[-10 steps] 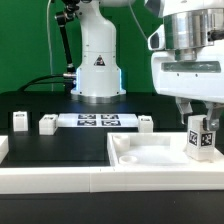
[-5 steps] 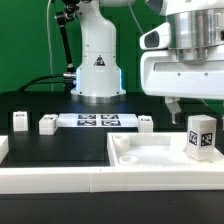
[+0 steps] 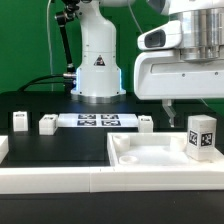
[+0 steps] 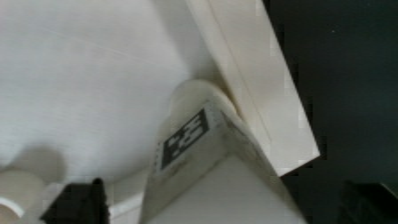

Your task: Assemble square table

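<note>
The white square table top (image 3: pixel 150 155) lies recessed face up at the exterior view's front right. One white leg peg (image 3: pixel 200 136) with a black-and-white tag stands upright in its right corner. My gripper (image 3: pixel 193 103) hangs just above that peg, open and apart from it. In the wrist view the same peg (image 4: pixel 192 135) stands in the corner by the top's raised rim (image 4: pixel 249 70), below my gripper (image 4: pixel 214 212). Three more leg pegs lie on the black table: two at the left (image 3: pixel 18 121) (image 3: pixel 47 124) and one near the middle (image 3: pixel 145 122).
The marker board (image 3: pixel 97 121) lies between the loose pegs, in front of the robot base (image 3: pixel 98 65). A long white rail (image 3: pixel 50 178) borders the black board along the front. A white block (image 3: pixel 3 148) sits at the left edge.
My gripper was down around the upright peg a second ago. It has let go and opened. The peg stays standing in the corner.
</note>
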Available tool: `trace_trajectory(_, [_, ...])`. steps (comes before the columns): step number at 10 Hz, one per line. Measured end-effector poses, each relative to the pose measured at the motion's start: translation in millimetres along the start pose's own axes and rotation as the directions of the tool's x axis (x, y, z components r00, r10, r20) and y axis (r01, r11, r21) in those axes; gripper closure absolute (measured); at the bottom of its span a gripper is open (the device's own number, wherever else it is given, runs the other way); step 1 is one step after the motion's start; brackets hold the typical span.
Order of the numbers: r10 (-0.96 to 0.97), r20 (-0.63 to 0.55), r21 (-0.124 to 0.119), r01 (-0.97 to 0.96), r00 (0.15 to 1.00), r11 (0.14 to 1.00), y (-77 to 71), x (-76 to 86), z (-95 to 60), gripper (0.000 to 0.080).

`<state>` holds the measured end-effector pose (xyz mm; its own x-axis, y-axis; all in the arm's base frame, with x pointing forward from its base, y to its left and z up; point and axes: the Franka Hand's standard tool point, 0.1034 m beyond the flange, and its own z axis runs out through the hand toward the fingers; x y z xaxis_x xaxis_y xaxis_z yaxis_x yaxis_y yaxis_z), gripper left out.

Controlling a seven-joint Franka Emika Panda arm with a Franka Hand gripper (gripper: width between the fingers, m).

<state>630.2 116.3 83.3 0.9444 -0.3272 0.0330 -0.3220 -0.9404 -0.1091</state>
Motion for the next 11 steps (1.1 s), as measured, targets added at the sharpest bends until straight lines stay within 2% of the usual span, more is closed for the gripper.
trace_trajectory(2, [-0.189, 0.028, -0.024, 0.19, 0.982, 0.982, -0.6, -1.5, -1.3, 0.0151])
trace_trajectory(4, [-0.317, 0.033, -0.023, 0.318, 0.948, 0.948, 0.3, -2.3, -0.4, 0.0151])
trace_trajectory(6, [-0.496, 0.037, -0.023, 0.497, 0.868, 0.868, 2.4, -1.2, -0.5, 0.0151])
trace_trajectory(7, [-0.502, 0.037, -0.023, 0.503, 0.864, 0.864, 2.9, -1.0, -0.5, 0.0151])
trace_trajectory(8, [-0.501, 0.037, -0.023, 0.502, 0.865, 0.865, 2.9, -1.0, -0.5, 0.0247])
trace_trajectory(9, [-0.501, 0.037, -0.023, 0.502, 0.865, 0.865, 3.0, -0.9, -0.5, 0.0382])
trace_trajectory(10, [-0.48, 0.037, -0.023, 0.481, 0.876, 0.876, 2.9, -1.0, -0.5, 0.0382])
trace_trajectory(11, [-0.479, 0.037, -0.023, 0.48, 0.877, 0.877, 3.0, -0.9, -0.5, 0.0511])
